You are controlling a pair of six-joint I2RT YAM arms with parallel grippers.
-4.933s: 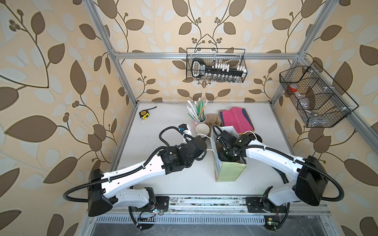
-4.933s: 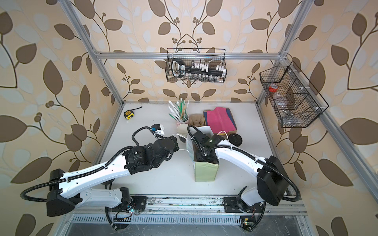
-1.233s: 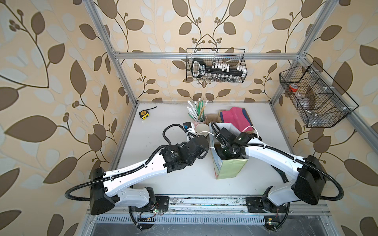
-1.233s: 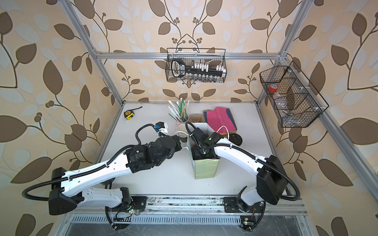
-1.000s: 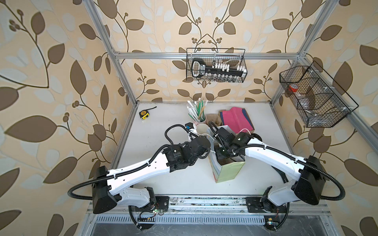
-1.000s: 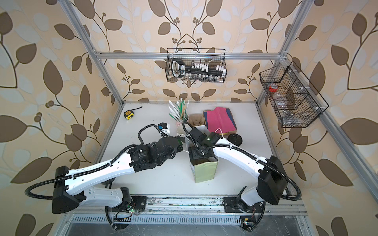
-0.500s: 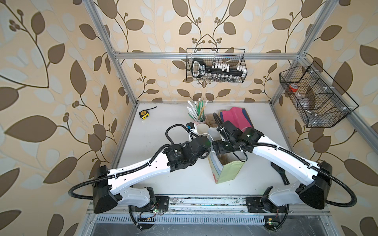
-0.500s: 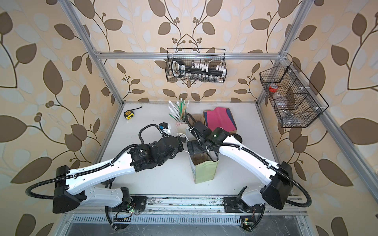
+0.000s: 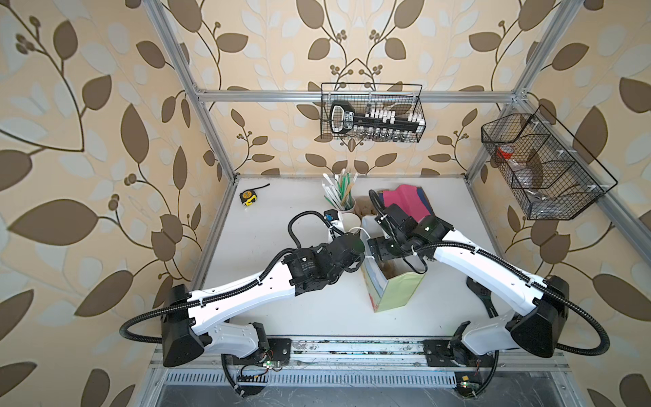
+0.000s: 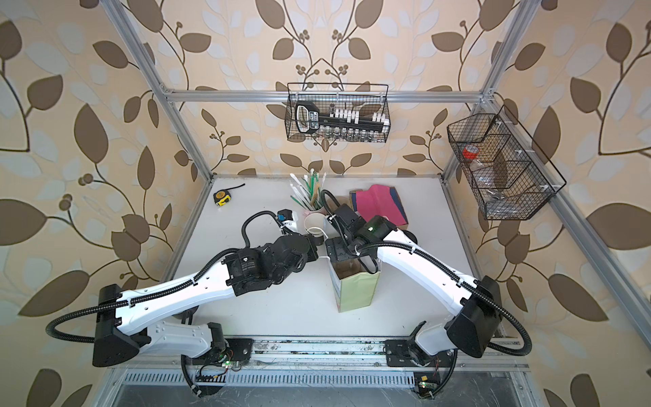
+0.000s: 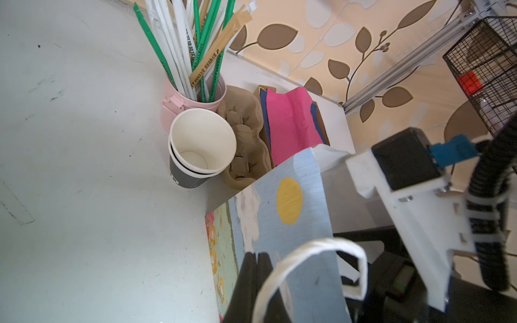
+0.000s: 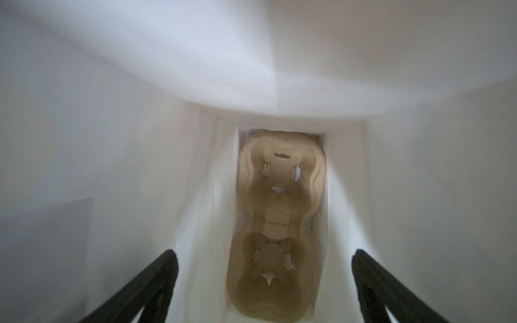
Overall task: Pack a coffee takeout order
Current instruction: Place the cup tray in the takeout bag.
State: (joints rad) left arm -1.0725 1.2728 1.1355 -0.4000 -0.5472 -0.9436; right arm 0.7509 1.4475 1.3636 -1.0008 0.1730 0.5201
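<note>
Carrier (image 12: 279,221) lies flat at the bottom of the bag (image 9: 398,292), which stands mid-frame in both top views. Your right claw (image 12: 265,257) hangs at the bag's mouth, spread wide and holding nothing. Your left claw (image 11: 256,256) is pinching the bag's white handle (image 11: 321,242). The pink napkin (image 9: 405,201) lies on the surface (image 9: 281,218), upper centre.

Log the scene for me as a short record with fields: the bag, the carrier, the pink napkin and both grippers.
paper bag: upright on the table, mouth open
carrier: lying flat at the bag's bottom, both cup wells empty
pink napkin: outside the bag, on top of the navy napkins, not packed
left gripper: shut on the bag's white handle
right gripper: open, holding nothing, at the bag's mouth above the carrier
</note>
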